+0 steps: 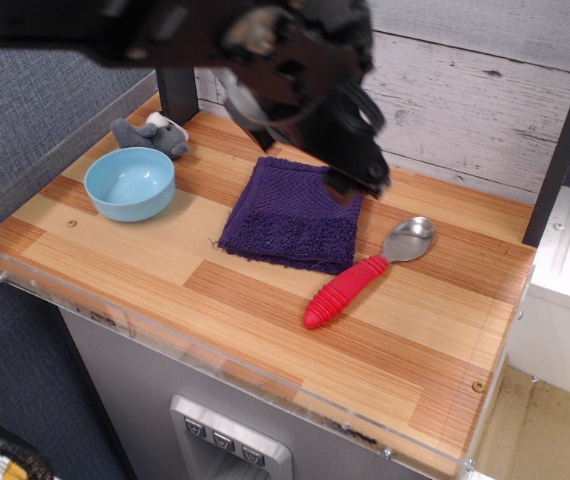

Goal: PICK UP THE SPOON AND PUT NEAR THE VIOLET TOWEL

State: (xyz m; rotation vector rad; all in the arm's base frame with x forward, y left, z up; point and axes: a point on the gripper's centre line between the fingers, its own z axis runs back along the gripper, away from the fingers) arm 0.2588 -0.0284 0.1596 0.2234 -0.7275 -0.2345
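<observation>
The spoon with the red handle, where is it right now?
The spoon lies flat on the wooden table, just right of the violet towel, its silver bowl pointing toward the back wall.

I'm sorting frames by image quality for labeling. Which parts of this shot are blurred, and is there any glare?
In the observation.image view, the arm and its gripper are smeared by motion blur, so the jaw state is unreadable. The spoon, violet towel, light blue bowl and wooden tabletop are sharp. A soft highlight sits on the spoon's metal bowl; lighting is otherwise even, with faint shadows.
</observation>
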